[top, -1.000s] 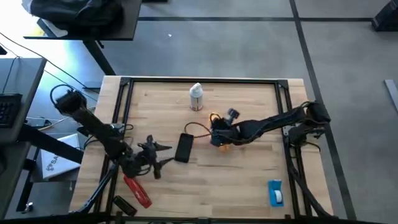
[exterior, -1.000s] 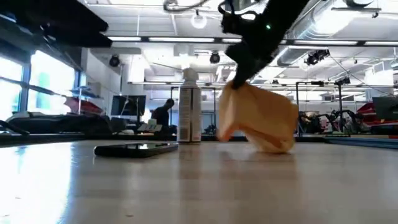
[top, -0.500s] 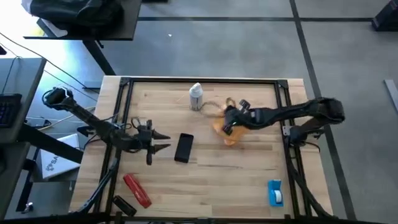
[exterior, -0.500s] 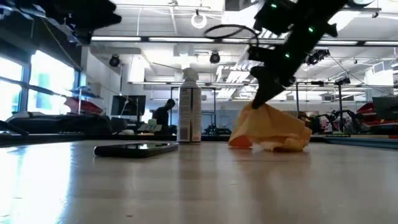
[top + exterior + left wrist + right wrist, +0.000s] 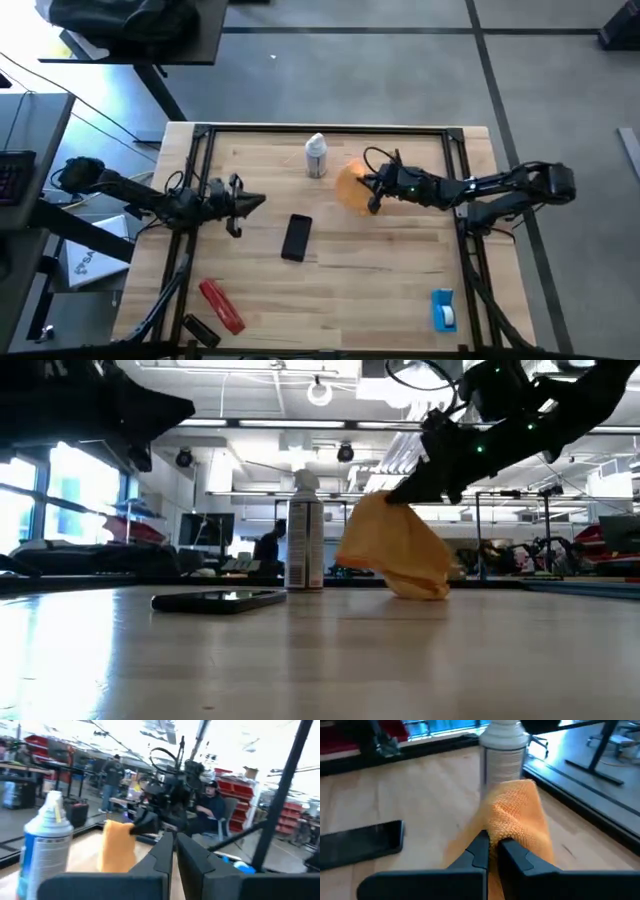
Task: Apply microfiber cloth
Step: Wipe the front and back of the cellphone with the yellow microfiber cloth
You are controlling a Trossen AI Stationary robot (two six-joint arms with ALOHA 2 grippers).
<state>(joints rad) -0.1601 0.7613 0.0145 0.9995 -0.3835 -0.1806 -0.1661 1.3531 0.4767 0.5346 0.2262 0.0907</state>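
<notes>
The orange microfiber cloth [image 5: 350, 187] hangs bunched near the table's far middle, just right of the white spray bottle [image 5: 316, 156]. My right gripper [image 5: 372, 192] reaches in from the table's right and is shut on the cloth's top [image 5: 395, 555]. The right wrist view shows the cloth [image 5: 520, 815] rising between the two dark fingers, with the bottle [image 5: 504, 750] behind it. My left gripper [image 5: 258, 201] hovers shut at the left, pointing toward the cloth, with nothing in it. A black phone [image 5: 296, 238] lies flat between the arms, nearer the front. My right gripper pinches a bunched fold at the cloth's top [image 5: 496, 832] between its two fingers; several layers seem gathered there. The fingers [image 5: 405, 490] slant down from the table's right. The cloth hangs slack below them and its lower end [image 5: 420, 592] reaches the table top.
The spray bottle [image 5: 305, 535] stands upright close beside the cloth. The phone [image 5: 220, 600] lies flat. A red oblong object [image 5: 221, 305] and a small black item [image 5: 200, 329] lie at the near left, and a blue-and-white item [image 5: 443, 309] at the near right.
My right gripper has carried the cloth toward the table's far edge and the spray bottle. The cloth sagged in a heap on the table midway, then was drawn up again and now hangs. My left gripper has risen and moved toward the far edge, and has shut.
</notes>
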